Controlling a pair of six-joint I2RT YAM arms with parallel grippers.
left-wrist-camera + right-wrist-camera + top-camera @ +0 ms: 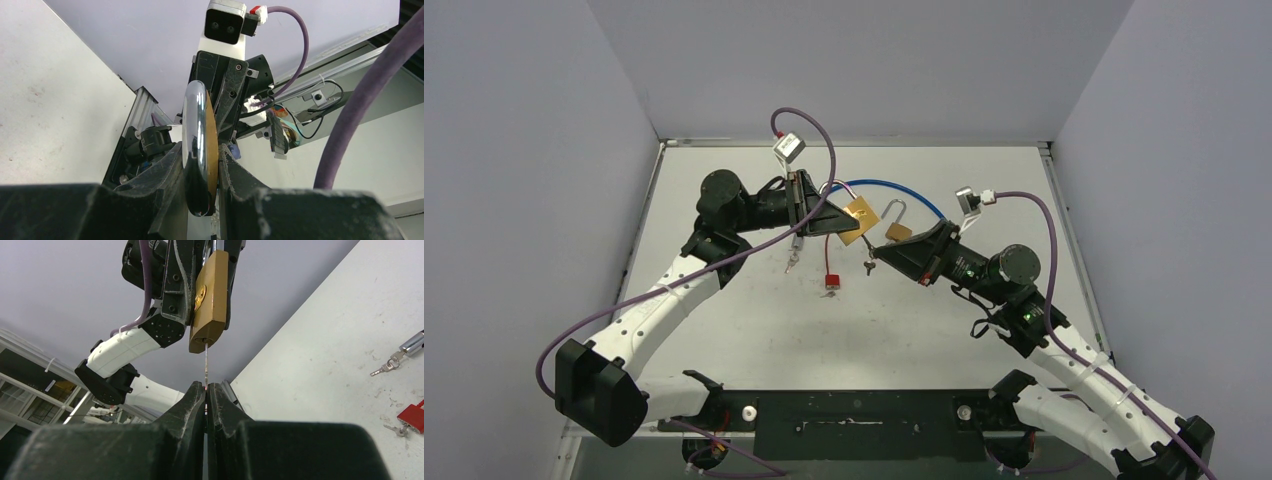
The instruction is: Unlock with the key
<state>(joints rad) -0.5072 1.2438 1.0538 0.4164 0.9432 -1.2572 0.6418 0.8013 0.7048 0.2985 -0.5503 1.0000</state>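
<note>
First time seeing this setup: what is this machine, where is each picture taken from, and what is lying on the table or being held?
Two robot arms are bolted at the near edge of a table. One picture looks down from above; the other two come from a camera on each wrist. The left gripper clamps a brass padlock. The right gripper pinches a key whose tip meets the padlock's underside. A red padlock and loose keys lie on the table.
</note>
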